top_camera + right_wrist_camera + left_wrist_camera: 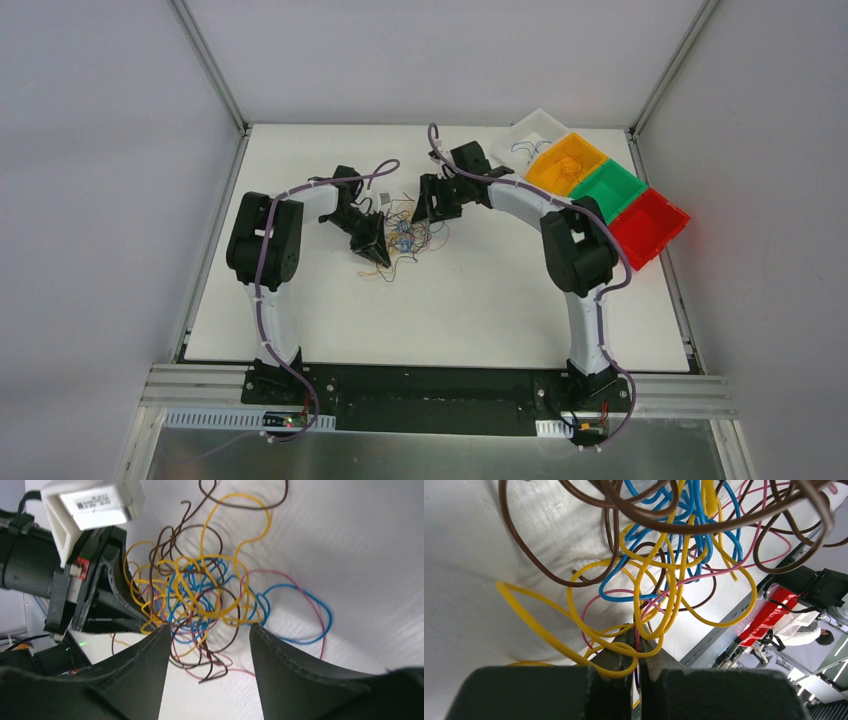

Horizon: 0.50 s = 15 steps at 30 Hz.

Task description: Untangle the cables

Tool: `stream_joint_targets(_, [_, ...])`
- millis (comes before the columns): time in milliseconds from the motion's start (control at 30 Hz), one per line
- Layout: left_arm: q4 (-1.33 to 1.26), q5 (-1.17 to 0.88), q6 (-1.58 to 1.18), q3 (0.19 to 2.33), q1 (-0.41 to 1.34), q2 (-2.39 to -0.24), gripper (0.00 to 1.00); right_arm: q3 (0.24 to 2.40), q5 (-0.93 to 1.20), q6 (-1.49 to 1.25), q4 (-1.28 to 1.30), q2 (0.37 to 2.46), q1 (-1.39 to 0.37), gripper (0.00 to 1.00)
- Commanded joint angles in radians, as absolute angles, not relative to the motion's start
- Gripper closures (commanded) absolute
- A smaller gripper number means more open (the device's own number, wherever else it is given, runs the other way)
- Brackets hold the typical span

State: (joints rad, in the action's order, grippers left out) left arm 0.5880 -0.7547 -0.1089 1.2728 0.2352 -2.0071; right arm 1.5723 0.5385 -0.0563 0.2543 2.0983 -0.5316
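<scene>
Cables (403, 238) (664, 580) (200, 600): a tangled bunch of thin yellow, blue, brown and pink wires. It lies on the desk (480, 310), about midway between the left and right edges and nearer the far edge.
Loose ends: a few strands trail out of the bunch toward the near edge.
Left fingers (375, 245) (659, 662): pressed together at the bunch's near-left side, pinching its strands. A pink wire runs into the slit between them and a yellow loop lies across the tips.
Right fingers (428, 205) (150, 670): spread wide at the bunch's far-right side, with the tangle showing in the gap between them.
Bins (640, 245): white, orange, green and red, in a row at the far right corner, well apart from the bunch.
</scene>
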Motion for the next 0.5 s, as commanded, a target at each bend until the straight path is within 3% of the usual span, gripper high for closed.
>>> stream_joint_targets(0, [0.597,-0.756,-0.105,1.259,0.238,-2.001,1.0,1.657,0.479,-0.071,0.167,2.145,-0.549,0.38])
stream_joint_targets(133, [0.598,-0.746,-0.1,1.249,0.236,-1.994,1.0,1.687,0.446,-0.026,0.161,2.19,-0.564,0.43])
stream_joint_targets(200, [0.598,-0.739,-0.099,1.249,0.233,-1.991,1.0,1.686,0.436,-0.009,0.163,2.204,-0.568,0.52])
stream_joint_targets(233, [0.599,-0.735,-0.101,1.249,0.229,-1.988,1.0,1.684,0.432,0.017,0.17,2.206,-0.569,0.61])
stream_joint_targets(300, [0.605,-0.726,-0.099,1.246,0.213,-1.976,1.0,1.674,0.418,0.056,0.194,2.193,-0.565,0.92])
stream_joint_targets(333, [0.607,-0.721,-0.099,1.24,0.2,-1.964,1.0,1.651,0.415,0.073,0.202,2.17,-0.557,1.0])
stream_joint_targets(467, [0.616,-0.699,-0.084,1.183,0.127,-1.901,1.0,1.578,0.383,0.139,0.264,2.057,-0.503,1.0])
